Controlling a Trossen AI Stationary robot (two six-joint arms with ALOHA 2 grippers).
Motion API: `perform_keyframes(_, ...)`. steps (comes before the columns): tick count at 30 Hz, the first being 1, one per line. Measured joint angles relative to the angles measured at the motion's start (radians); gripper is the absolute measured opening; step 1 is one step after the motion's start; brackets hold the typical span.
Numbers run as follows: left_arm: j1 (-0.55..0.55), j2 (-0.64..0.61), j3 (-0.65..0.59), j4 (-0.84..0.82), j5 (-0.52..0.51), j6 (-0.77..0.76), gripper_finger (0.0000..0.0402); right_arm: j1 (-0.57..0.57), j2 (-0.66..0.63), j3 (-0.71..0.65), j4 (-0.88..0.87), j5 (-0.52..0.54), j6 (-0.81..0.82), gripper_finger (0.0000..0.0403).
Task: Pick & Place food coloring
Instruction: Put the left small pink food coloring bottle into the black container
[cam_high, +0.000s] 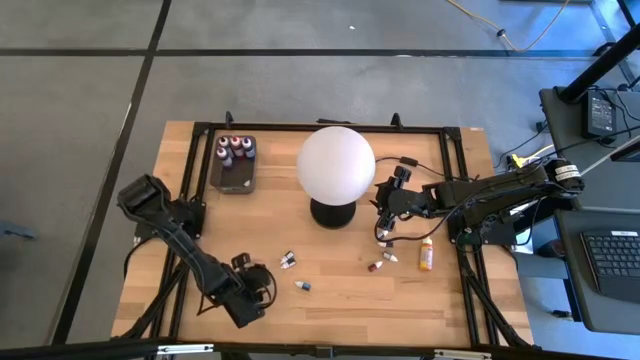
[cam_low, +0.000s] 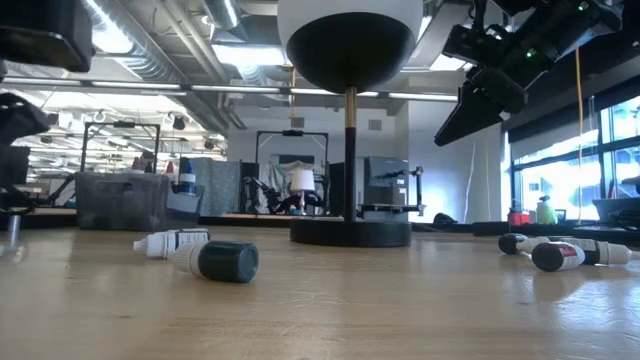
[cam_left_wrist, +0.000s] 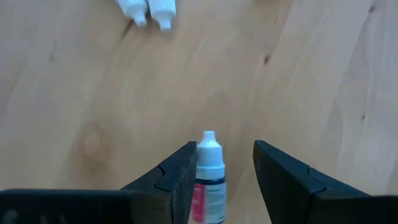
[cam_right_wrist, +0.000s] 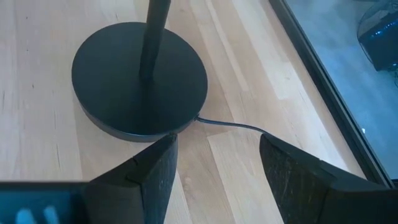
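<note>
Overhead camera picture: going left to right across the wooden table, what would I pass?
Left gripper → pair of small bottles → lone small bottle → white globe lamp → right gripper → orange bottle. The dark tray overlaps the left gripper's span, so it is left out.

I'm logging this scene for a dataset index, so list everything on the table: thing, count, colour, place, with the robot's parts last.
tray: one, dark grey, far left of the table, several small bottles standing in it.
globe lamp: one, white globe on a black round base, table centre.
orange bottle: one, lying right of centre.
small bottles on the wood: three near the middle, about three near the orange bottle.
loose bottle: one, white cap, red label, between the left gripper's fingers.
table: one, light wood, black frame.
left gripper: near front left, bottle against one finger, a gap at the other.
right gripper: open, empty, beside the lamp base.
</note>
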Motion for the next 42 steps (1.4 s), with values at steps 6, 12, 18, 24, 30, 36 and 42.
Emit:
perform_keyframes(6, 0.000, 0.009, 0.000, -0.095, 0.076, -0.080, 0.0156, 0.000, 0.000, 0.000, 0.008, 0.000, -0.004, 0.0230)
perform_keyframes(12, -0.001, 0.008, 0.000, -0.120, 0.098, -0.081, 0.0156, 0.000, 0.000, 0.000, 0.008, 0.000, -0.004, 0.0230)
perform_keyframes(18, -0.001, 0.008, 0.000, -0.112, 0.135, -0.093, 0.0156, 0.000, 0.000, 0.000, 0.008, 0.000, -0.004, 0.0230)
perform_keyframes(24, -0.001, 0.008, 0.000, -0.101, 0.132, -0.096, 0.0155, 0.000, 0.000, 0.000, 0.008, 0.000, -0.004, 0.0230)
perform_keyframes(30, -0.001, 0.008, 0.000, -0.088, 0.132, -0.096, 0.0154, 0.000, 0.000, 0.000, 0.009, 0.000, -0.004, 0.0230)
perform_keyframes(36, -0.001, 0.008, 0.000, -0.094, 0.127, -0.026, 0.0139, 0.000, 0.000, 0.000, 0.009, 0.000, -0.006, 0.0230)
perform_keyframes(42, -0.001, 0.008, 0.000, -0.095, 0.130, -0.004, 0.0079, 0.000, 0.000, 0.000, 0.009, 0.000, -0.010, 0.0230)
